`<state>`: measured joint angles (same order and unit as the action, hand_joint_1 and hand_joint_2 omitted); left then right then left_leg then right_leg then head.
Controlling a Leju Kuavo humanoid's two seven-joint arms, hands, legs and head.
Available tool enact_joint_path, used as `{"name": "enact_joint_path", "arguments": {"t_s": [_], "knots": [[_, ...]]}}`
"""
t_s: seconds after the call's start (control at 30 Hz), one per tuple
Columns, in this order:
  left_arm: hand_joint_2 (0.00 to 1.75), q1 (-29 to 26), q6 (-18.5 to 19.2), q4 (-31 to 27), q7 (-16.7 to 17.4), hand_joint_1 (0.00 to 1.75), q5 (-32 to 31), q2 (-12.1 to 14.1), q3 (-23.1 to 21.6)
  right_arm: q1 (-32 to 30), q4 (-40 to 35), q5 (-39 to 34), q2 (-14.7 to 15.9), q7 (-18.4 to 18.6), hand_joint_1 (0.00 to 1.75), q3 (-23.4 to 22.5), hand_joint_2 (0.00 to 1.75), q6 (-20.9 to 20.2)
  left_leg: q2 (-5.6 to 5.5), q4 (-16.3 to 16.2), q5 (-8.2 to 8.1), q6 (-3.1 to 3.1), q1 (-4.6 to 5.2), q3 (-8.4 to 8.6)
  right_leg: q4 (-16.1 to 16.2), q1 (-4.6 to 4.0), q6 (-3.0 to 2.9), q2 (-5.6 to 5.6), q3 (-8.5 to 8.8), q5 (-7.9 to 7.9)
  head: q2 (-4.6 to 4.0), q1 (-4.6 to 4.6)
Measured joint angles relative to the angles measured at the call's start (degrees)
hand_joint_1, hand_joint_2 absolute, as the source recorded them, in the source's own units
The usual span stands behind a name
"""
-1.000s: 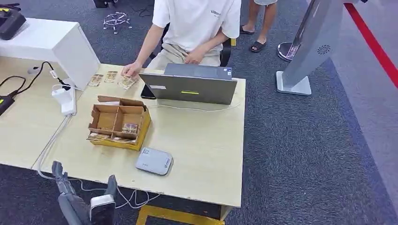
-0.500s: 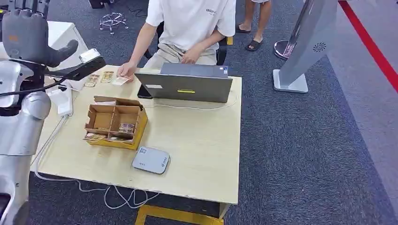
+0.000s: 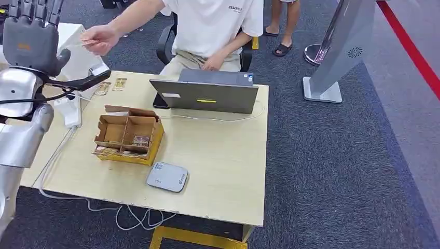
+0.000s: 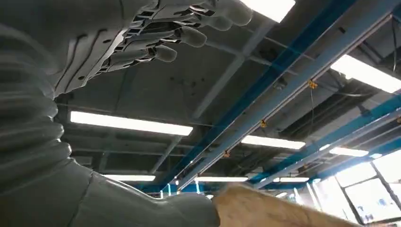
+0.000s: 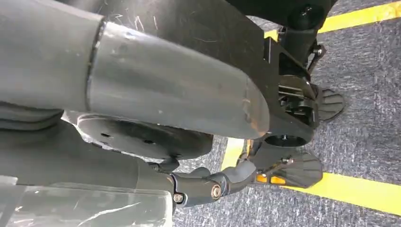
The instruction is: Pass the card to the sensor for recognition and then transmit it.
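My left hand is raised at the far left with its back toward me, fingers straight and apart, holding nothing. A person's hand reaches toward it and holds a small card just beside my thumb, without touching it. More cards lie on the table's far left corner. The grey flat sensor sits near the table's front edge. My right hand hangs beside my body above the floor, with nothing in it.
A yellow cardboard box with compartments stands behind the sensor. A grey laptop stands at the far edge before the seated person. A white box and a power strip lie at the left. A grey kiosk stands right.
My left arm rose from below the table's front edge to high at the left. The person picked a card off the table and stretched it toward my hand.
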<state>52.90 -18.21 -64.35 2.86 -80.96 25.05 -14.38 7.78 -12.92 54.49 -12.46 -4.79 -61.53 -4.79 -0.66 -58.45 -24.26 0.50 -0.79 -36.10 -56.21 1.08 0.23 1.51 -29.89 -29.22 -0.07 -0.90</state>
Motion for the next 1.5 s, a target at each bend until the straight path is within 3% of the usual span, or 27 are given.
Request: {"name": "enact_joint_path", "arguments": {"t_s": [0.2,0.23,0.27,1.07,1.33,1.5], "knots": [[1.75,-0.31,0.15,1.62,0.04,0.0,0.5,-0.44,-0.04,-0.02,0.0,-0.48,0.31,0.02,0.0,0.0,0.0,0.0,-0.01,0.0,0.0,0.0,0.01,-0.01,0.01,0.01,0.0,0.0,0.0,0.0,0.0,0.0],[1.75,-0.4,0.18,1.79,0.04,0.38,0.5,-0.55,-0.04,-0.03,0.0,-0.48,0.33,0.0,0.0,0.0,0.0,0.0,0.0,0.0,-0.01,0.0,0.01,-0.01,0.01,0.01,0.0,0.0,-0.01,0.0,0.0,0.0],[1.75,-0.51,0.18,2.01,0.04,1.75,0.5,-0.7,-0.04,-0.04,0.0,-0.5,0.37,0.0,0.0,0.0,0.0,0.0,-0.01,0.0,-0.01,0.0,0.01,-0.01,0.01,0.01,0.0,0.0,-0.01,0.0,0.0,0.0],[1.75,-1.59,0.13,3.52,-2.14,1.75,1.86,-4.37,-1.09,-0.38,0.09,-1.6,0.55,-0.2,0.0,0.0,0.0,0.0,0.0,-0.01,0.0,0.0,0.01,-0.02,0.01,0.01,0.01,0.0,-0.03,0.0,0.0,0.0],[1.75,-11.02,-3.43,-5.49,-2.49,1.75,3.65,-7.21,-1.31,-0.94,0.17,-2.49,0.55,-0.28,0.0,-0.18,0.0,0.0,0.01,-0.01,-0.06,-0.02,0.05,-0.03,0.04,0.03,0.02,0.01,-0.03,-0.02,0.0,0.0],[1.75,-20.6,-2.6,-15.02,-2.91,1.75,3.54,-9.18,-3.3,-1.5,0.17,-3.5,0.55,-1.01,0.0,-0.77,0.0,0.0,0.0,-0.01,-0.09,-0.02,0.09,-0.04,0.05,0.07,0.09,0.01,-0.03,-0.09,0.0,0.07]]}}
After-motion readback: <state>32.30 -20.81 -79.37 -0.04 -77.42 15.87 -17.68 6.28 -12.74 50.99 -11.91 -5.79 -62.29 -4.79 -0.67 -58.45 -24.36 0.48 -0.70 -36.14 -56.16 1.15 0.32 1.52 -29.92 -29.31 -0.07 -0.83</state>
